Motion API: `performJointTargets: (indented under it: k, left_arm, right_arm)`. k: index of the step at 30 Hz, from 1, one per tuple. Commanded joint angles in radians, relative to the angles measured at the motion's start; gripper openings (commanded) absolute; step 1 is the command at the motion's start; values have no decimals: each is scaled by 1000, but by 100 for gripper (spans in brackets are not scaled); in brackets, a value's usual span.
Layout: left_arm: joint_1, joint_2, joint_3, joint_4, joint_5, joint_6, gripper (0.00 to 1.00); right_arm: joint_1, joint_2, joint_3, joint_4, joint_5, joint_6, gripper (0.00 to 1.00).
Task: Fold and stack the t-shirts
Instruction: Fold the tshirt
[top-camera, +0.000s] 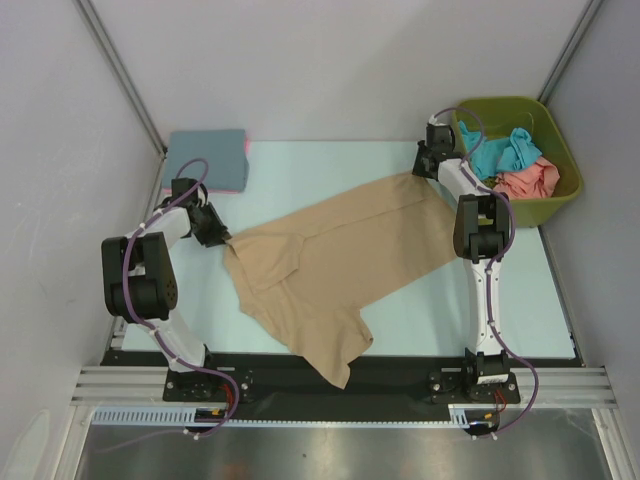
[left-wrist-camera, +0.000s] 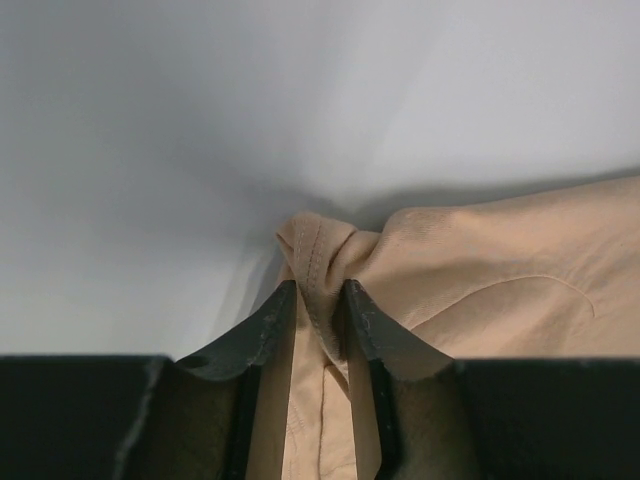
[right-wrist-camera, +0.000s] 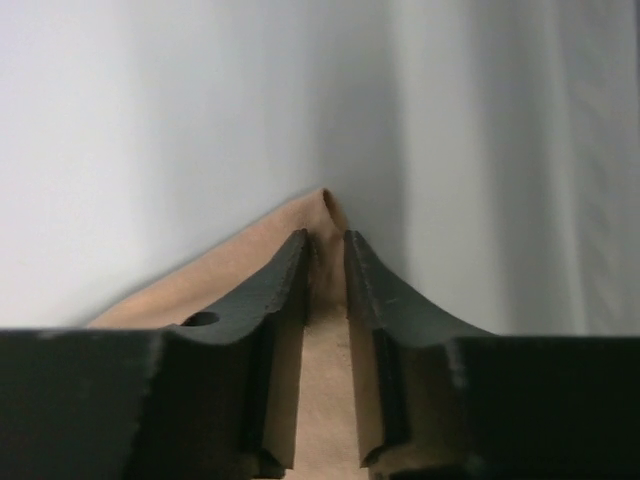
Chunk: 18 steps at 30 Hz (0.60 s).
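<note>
A tan t-shirt (top-camera: 330, 260) lies spread diagonally across the pale table (top-camera: 330, 160), with one rumpled end hanging over the near edge. At the shirt's left corner, my left gripper (top-camera: 222, 238) is shut on it. In the left wrist view a bunched hem of the tan t-shirt (left-wrist-camera: 500, 270) is pinched in the left gripper (left-wrist-camera: 318, 300). My right gripper (top-camera: 422, 172) is shut on the shirt's far right corner. The right wrist view shows a peak of the tan t-shirt (right-wrist-camera: 230, 268) squeezed in the right gripper (right-wrist-camera: 325, 250).
A folded slate blue t-shirt (top-camera: 205, 155) rests on a pink one (top-camera: 245, 165) at the back left corner. An olive-green bin (top-camera: 560, 195) at the back right holds a teal t-shirt (top-camera: 500, 150) and a salmon t-shirt (top-camera: 528, 182). Grey walls stand close around the table.
</note>
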<state>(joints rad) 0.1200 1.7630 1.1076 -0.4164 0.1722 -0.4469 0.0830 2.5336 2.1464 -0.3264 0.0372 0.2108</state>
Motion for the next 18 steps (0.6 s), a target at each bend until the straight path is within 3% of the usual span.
performJointTargets:
  k: [1, 7, 10, 13, 16, 18]
  left_arm:
    - [-8, -27, -8, 14, 16, -7, 31]
    - [-8, -28, -14, 18, 18, -7, 27]
    - [-8, -28, -15, 16, 15, -9, 19]
    - [-8, -23, -20, 13, 4, -10, 13]
    - [-8, -22, -29, 13, -8, -21, 1]
    - [-8, -28, -41, 16, -17, -33, 0]
  right_arm:
    - [3, -75, 21, 20, 13, -16, 24]
    - [4, -68, 32, 21, 7, 1, 13]
    - [6, -70, 36, 47, 10, 2, 6]
    - [1, -64, 43, 90, 21, 10, 6]
    - [0, -39, 66, 124, 23, 15, 6]
    - [0, -9, 104, 124, 23, 18, 6]
